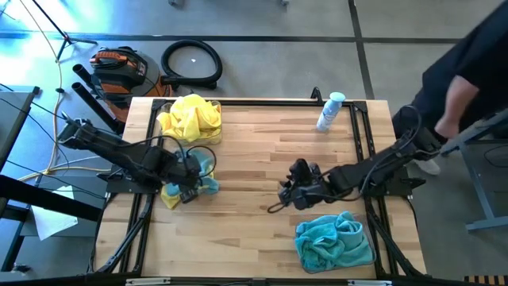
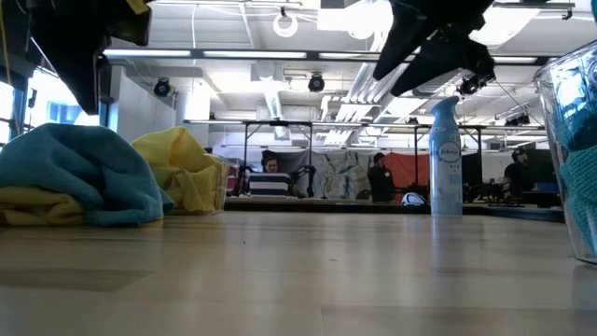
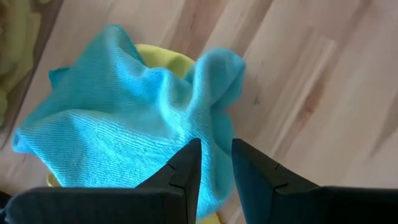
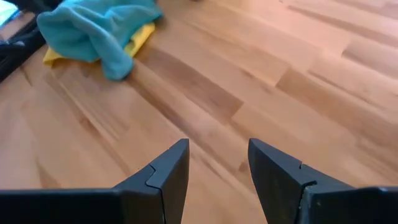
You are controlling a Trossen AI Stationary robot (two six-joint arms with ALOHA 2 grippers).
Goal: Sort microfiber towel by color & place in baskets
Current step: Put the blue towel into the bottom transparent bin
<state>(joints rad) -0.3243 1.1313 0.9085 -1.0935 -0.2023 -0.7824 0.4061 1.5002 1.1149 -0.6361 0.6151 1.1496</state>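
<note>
Loosely heaped at the left side of the surface (image 1: 262, 163), a teal towel (image 1: 205, 171) lies on top of a yellow towel (image 1: 171, 195), whose edge pokes out underneath. The left gripper (image 1: 190, 191) hangs just above this pair; in its wrist view its fingers (image 3: 186, 171) stand a little apart with a fold of teal cloth showing in the narrow gap, but whether they pinch it cannot be told. Behind that pile, at the far left corner, a basket (image 1: 189, 119) is stuffed with yellow towels. At the near right, the other basket (image 1: 333, 242) holds crumpled teal towels. The right gripper (image 1: 284, 195) hovers over bare wood near the middle, its fingers (image 4: 168, 171) spread and empty. A spray bottle (image 1: 329, 111) stands upright near the far right edge. Beyond the surface, a person (image 1: 464, 71) in dark clothes is on the right.
</note>
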